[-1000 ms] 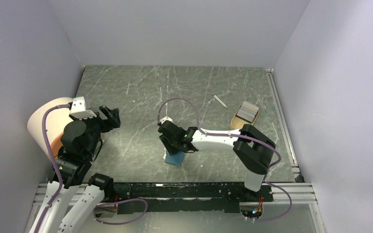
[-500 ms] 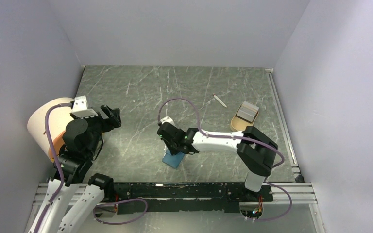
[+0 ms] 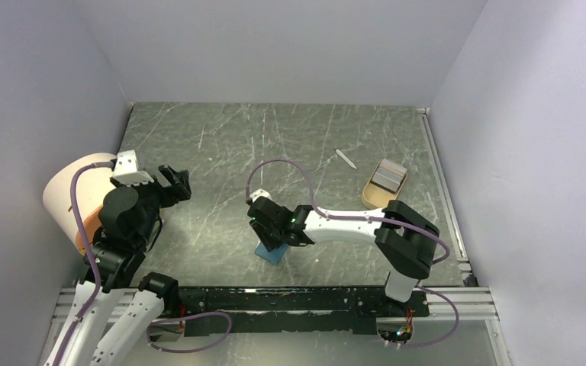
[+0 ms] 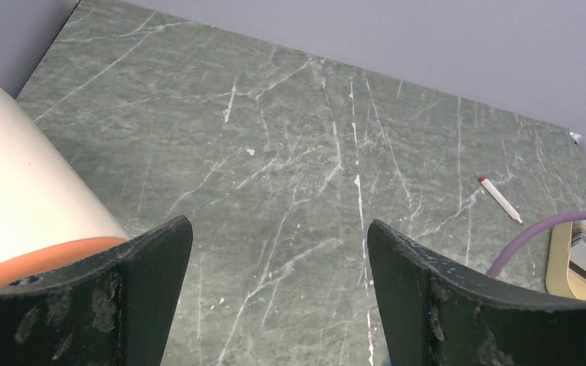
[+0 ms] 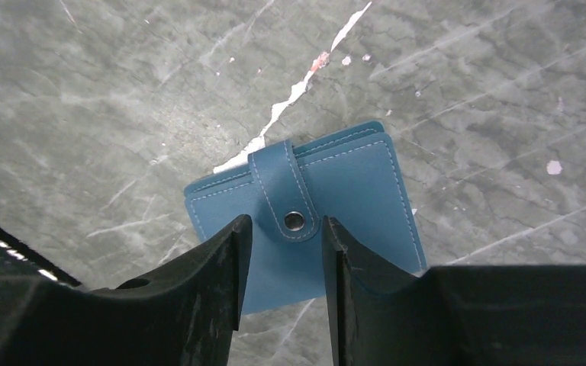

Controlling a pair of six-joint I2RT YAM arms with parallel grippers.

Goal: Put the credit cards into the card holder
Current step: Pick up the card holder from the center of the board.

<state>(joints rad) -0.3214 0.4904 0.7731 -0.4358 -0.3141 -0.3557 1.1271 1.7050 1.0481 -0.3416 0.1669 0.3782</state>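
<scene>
The closed card holder (image 5: 359, 191) lies flat on the worktop (image 5: 84, 91) directly beneath the right jaws. They stand part-open astride its snap tab (image 5: 281, 187); whether they touch it is unclear. The left jaws, wide apart and empty, are well away.

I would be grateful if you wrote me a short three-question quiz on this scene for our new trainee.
1. True or false: the card holder lies shut, with its snap tab folded over the front.
2. Where are the credit cards? A: in the tan tray. B: inside the card holder. C: spread over the table.
3. Which claw hangs over the card holder, and how do its jaws stand?

Key:
1. True.
2. A.
3. The right claw, with its jaws apart on either side of the snap tab.
</scene>
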